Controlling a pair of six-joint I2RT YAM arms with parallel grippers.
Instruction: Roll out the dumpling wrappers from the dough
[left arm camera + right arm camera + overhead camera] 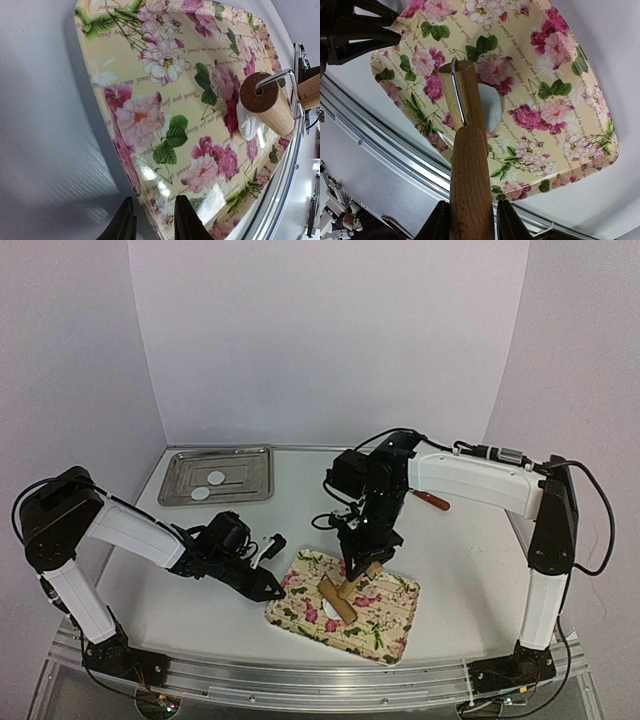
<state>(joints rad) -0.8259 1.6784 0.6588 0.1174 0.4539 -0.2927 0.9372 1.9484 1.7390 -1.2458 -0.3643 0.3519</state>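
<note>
A flowered tray (385,625) lies at the table's near middle. A white piece of dough (329,612) lies on it under a wooden rolling pin (336,601). My right gripper (360,568) is shut on the pin's handle (470,190), and the roller (462,97) rests on the dough (491,107). My left gripper (272,587) is open at the tray's left rim (131,175), one finger (122,225) outside and one inside. The roller's end (260,92) and the dough (247,124) show there too. Two dumpling wrappers (215,478) (200,494) lie in a metal tray (250,485).
The metal tray stands at the back left. A red-handled tool (433,500) lies under the right arm at the back right. The table's metal front rail (300,690) runs just in front of the flowered tray. White walls enclose the table.
</note>
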